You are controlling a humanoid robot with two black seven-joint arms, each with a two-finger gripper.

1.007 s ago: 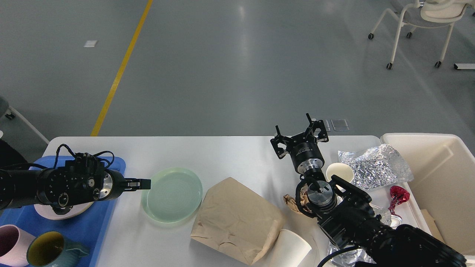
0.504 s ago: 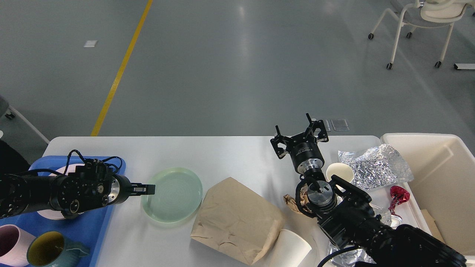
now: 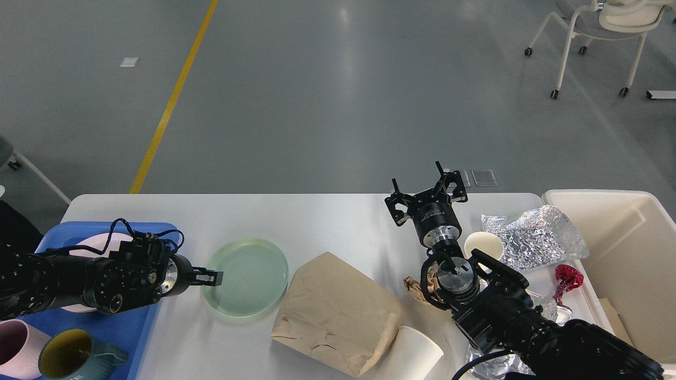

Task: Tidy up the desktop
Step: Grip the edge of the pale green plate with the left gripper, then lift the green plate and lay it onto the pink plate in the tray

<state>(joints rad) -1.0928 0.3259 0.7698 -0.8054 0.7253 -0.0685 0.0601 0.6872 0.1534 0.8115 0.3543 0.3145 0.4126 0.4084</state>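
The white desktop (image 3: 327, 227) carries a pale green plate (image 3: 248, 277), a brown paper bag (image 3: 338, 311), two white paper cups, one upright (image 3: 483, 245) and one lying on its side (image 3: 417, 353), crumpled foil (image 3: 538, 237), a red wrapper (image 3: 567, 279) and crumpled brown paper (image 3: 417, 287). My left gripper (image 3: 214, 276) is low and points steeply down, slightly open, its fingertips at the plate's left rim. My right gripper (image 3: 426, 194) is wide open and empty, pointing away from me over the table's far edge.
A blue tray (image 3: 137, 332) at the left holds a pink plate (image 3: 87, 247), a pink mug (image 3: 13, 343) and a teal mug with a yellow inside (image 3: 74, 354). A cream bin (image 3: 628, 253) stands at the right. More foil (image 3: 491, 364) lies under my right arm.
My left gripper has moved down and to the right, staying at the green plate's left rim. The right arm has not moved.
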